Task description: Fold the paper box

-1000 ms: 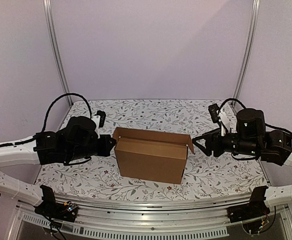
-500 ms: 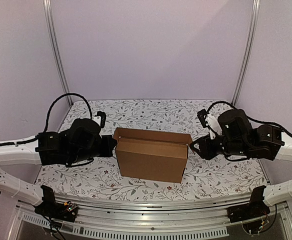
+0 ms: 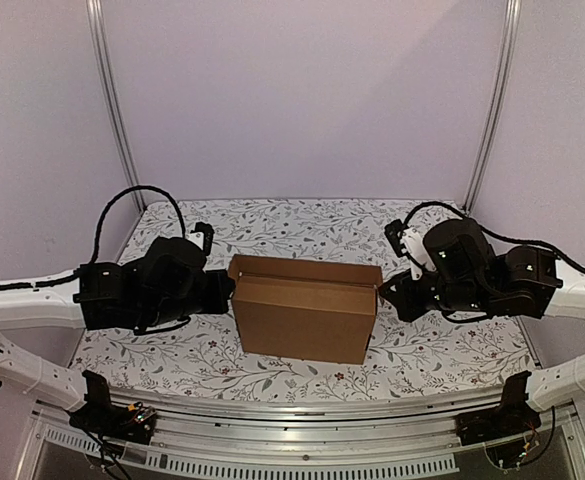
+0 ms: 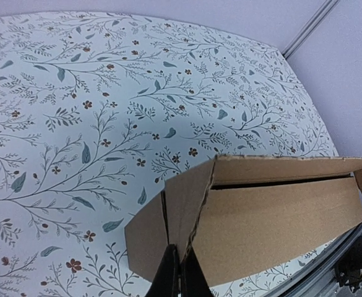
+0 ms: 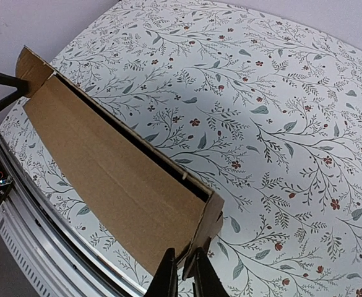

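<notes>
Paper box (image 3: pixel 307 318), perhaps ajar, on table (image 3: pixel 302 225)

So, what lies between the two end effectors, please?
The plain brown cardboard box, from left end effector to right end effector, shown in the top view.

Table (image 3: pixel 302 225) ctr blocked by paper box (image 3: pixel 305 315); free room behind it & in front.

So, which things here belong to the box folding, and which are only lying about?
Part of the job: paper box; left gripper and right gripper, each pinching one end flap.
Only surroundings: floral table cover; metal frame posts.
</notes>
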Controlling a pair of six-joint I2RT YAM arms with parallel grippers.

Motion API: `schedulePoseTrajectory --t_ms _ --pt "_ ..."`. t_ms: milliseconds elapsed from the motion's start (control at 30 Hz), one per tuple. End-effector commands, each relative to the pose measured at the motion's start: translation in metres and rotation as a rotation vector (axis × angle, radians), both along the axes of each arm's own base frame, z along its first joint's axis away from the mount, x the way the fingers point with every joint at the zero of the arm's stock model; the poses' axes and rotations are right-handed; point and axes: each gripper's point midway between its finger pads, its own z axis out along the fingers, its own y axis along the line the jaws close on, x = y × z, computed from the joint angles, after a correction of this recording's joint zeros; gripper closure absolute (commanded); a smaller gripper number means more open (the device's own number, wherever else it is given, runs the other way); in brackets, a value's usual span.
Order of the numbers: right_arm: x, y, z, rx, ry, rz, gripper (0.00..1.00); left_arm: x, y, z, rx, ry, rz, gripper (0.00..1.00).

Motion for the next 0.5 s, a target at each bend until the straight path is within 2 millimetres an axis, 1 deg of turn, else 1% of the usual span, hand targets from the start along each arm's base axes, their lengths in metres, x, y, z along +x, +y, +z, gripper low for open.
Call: schedulePoseTrajectory --t_ms 0,133,300,467 --pt "0.0024 0.0017 0.0030 -0.023 -0.011 -0.023 0.96 -0.0295 0.0193 -0.0643 0.204 0.174 -0.048 1.00" --pt "0.0038 0.0012 0.0021 -0.056 -0.021 -0.042 1.00 -0.0298 0.0181 -0.0638 0.201 0.175 -0.050 1.00" --pt "0.0043 0.0042 0.0008 -0.066 -0.019 -0.053 1.00 -0.0302 0.0169 -0.0627 0.199 0.173 -0.051 1.00" --pt "0.0043 0.0096 0.0057 -0.018 -0.015 -0.062 1.00 -0.0305 0.0156 -0.0619 0.198 0.169 -0.051 1.00"
